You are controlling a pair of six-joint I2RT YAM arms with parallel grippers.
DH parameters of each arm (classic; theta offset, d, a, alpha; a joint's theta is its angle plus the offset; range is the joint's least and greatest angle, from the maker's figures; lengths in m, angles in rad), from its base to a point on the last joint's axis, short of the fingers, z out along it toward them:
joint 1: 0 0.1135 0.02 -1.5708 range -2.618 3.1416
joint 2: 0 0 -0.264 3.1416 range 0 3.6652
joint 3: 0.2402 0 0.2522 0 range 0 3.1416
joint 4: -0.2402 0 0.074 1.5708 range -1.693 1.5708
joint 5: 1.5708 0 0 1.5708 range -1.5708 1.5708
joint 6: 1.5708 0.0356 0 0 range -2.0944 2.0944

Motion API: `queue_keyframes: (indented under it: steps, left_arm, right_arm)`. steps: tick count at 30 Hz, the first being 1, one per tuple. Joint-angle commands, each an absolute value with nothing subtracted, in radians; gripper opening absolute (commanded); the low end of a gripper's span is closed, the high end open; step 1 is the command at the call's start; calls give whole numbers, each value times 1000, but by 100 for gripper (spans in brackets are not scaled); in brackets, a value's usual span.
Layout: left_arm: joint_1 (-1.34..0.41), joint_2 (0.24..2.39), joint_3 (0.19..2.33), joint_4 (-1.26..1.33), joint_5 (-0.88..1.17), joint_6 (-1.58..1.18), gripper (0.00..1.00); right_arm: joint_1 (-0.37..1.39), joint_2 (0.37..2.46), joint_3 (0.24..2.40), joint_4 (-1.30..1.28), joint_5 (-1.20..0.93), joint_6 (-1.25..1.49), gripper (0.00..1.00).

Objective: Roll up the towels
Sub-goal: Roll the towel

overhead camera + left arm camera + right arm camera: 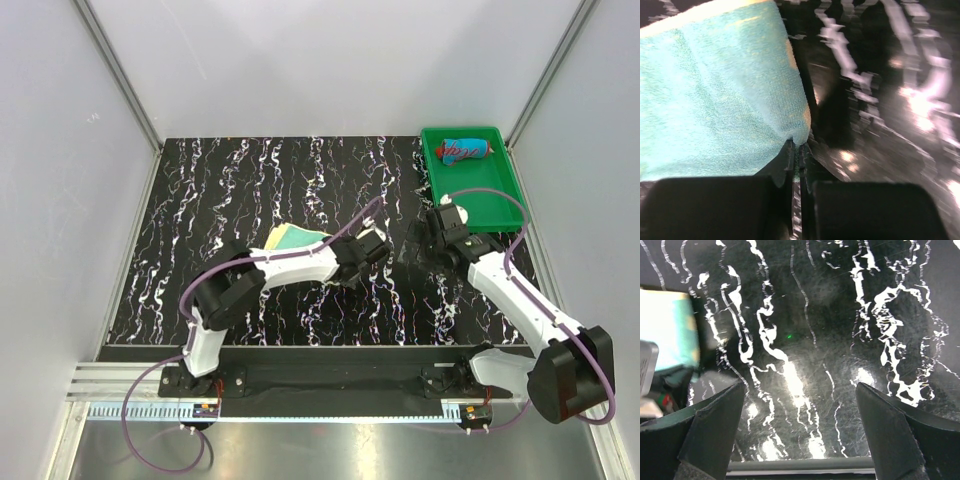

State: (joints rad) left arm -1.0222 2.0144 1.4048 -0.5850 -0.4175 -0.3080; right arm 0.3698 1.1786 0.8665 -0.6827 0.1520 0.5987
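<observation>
The left claw [796, 146] is clamped shut on a corner of the pale yellow-and-teal terry towel [715, 100], which spreads to its left at the middle of the worktop [200, 200], while the right claw [800, 392] gapes open.

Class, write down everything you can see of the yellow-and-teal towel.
The towel is soft terry cloth, teal with pale yellow edges and patches. It lies unrolled near the middle of the table, partly hidden under the left arm. One corner sits at the tips of the shut left pincer, seemingly pinched.

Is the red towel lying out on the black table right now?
No, the red towel sits inside the green tray.
</observation>
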Motion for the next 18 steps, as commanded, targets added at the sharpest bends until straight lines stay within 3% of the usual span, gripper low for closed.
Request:
queue_keyframes:
  steps: [1,11,18]
  left_arm:
    - [-1028,1905,1395,-560,-226,-397,0]
    - [-950,1731,1148,-275,159,-600,0]
    - [-879,1661,997,-129,279,-707,0]
  right_arm:
    - [362,1160,925,-680,115,584,100]
    - [362,1127,825,-497,-228,629,94]
    - [362,1152,779,-361,-351,678,75]
